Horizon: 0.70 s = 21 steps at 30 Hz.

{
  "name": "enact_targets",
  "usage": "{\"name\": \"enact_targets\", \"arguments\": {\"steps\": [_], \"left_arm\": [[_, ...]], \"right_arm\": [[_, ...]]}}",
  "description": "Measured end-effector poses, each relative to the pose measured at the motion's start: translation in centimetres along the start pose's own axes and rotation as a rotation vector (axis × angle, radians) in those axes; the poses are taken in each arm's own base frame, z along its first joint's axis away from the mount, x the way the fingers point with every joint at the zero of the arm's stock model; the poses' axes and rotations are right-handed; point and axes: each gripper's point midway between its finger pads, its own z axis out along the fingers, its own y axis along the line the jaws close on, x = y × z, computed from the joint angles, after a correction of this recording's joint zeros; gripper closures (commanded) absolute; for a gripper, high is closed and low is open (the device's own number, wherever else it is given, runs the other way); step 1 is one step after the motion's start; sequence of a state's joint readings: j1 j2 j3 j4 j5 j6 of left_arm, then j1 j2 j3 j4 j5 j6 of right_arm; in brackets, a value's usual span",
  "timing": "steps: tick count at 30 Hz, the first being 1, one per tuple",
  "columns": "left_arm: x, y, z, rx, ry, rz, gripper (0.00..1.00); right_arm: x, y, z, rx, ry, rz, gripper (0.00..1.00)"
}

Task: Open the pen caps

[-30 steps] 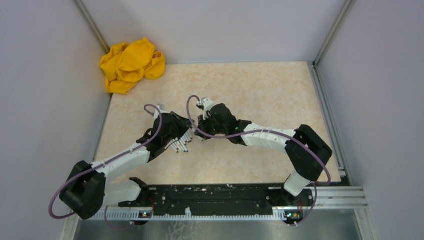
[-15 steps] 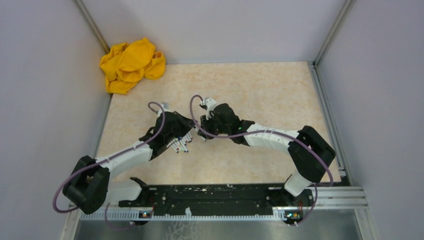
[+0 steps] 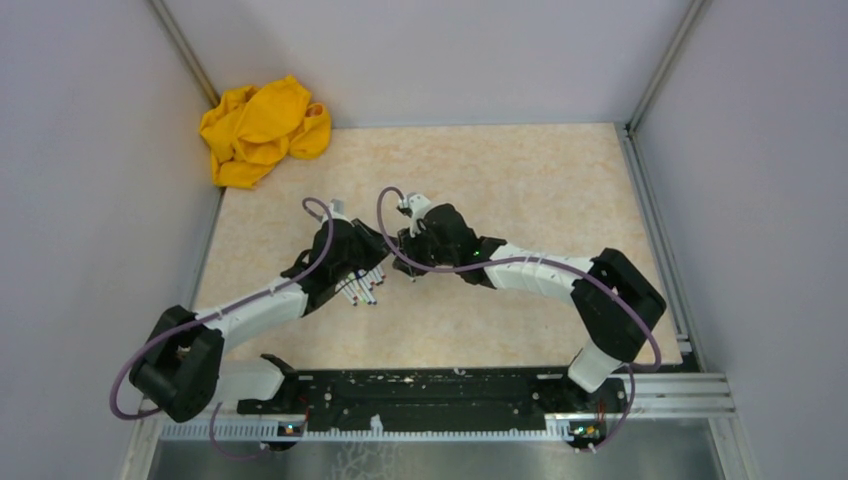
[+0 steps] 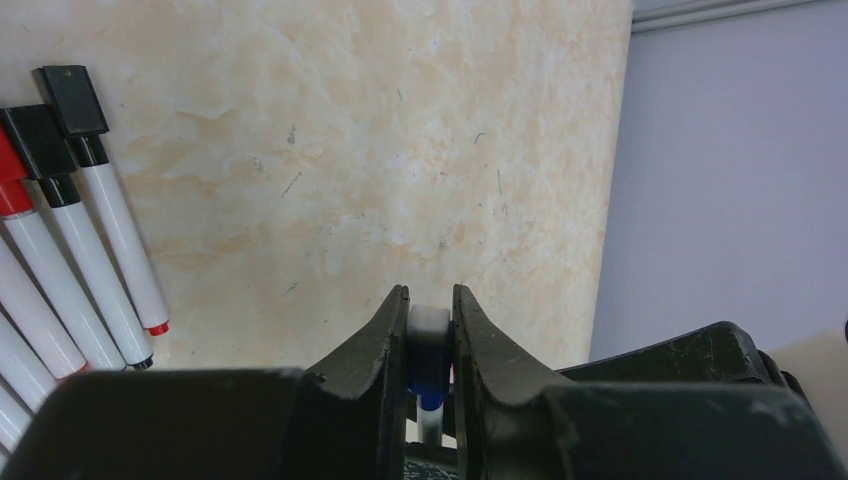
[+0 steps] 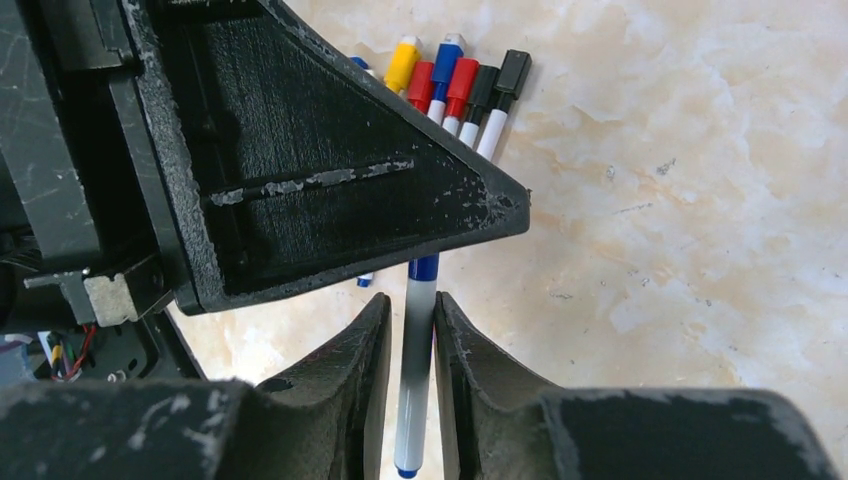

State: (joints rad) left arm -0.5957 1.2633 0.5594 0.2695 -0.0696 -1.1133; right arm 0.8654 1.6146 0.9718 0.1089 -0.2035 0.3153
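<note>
One marker is stretched between my two grippers. My left gripper (image 4: 430, 300) is shut on its blue pen cap (image 4: 430, 350), whose white end shows between the fingertips. In the right wrist view the white-grey barrel (image 5: 415, 360) runs between the fingers of my right gripper (image 5: 410, 305), which stand slightly open with a thin gap on the left side. The black left gripper body (image 5: 300, 150) hides the cap there. Several capped markers lie in a row on the table: yellow (image 5: 403, 62), red (image 5: 462, 80), blue (image 5: 445, 62) and black (image 5: 511, 72) caps. From above, both grippers (image 3: 378, 255) (image 3: 404, 252) meet mid-table.
A crumpled yellow cloth (image 3: 262, 128) lies in the back left corner. Grey walls close in the beige table (image 3: 520, 180) on three sides. A black rail (image 3: 450, 395) with the arm bases runs along the near edge.
My right gripper's jaws have parted and now stand around the barrel. The left arm has shifted slightly right and away, its grip on the blue cap holding.
</note>
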Motion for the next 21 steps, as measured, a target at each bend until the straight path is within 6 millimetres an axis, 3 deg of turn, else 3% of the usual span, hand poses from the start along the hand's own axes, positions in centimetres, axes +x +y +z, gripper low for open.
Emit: {"name": "enact_targets", "arguments": {"steps": [3, 12, 17, 19, 21], "left_arm": [[0.1, -0.2, 0.0, 0.008, 0.006, 0.0, 1.0], [-1.0, 0.3, 0.9, -0.009, -0.007, 0.004, 1.0], [-2.8, -0.9, 3.2, 0.02, 0.058, -0.001, 1.0], [-5.5, -0.5, 4.4, 0.004, 0.009, -0.001, 1.0], [-9.1, 0.6, 5.4, -0.027, -0.069, -0.007, 1.0]], "right_arm": [[-0.1, -0.1, 0.0, 0.005, -0.001, -0.003, 1.0], [-0.2, -1.1, 0.4, 0.051, -0.006, 0.007, 1.0], [-2.2, -3.0, 0.4, 0.1, -0.102, 0.013, 1.0], [-0.9, -3.4, 0.0, 0.107, -0.073, 0.021, 1.0], [1.9, -3.6, -0.4, 0.114, -0.006, 0.036, 1.0]]}}
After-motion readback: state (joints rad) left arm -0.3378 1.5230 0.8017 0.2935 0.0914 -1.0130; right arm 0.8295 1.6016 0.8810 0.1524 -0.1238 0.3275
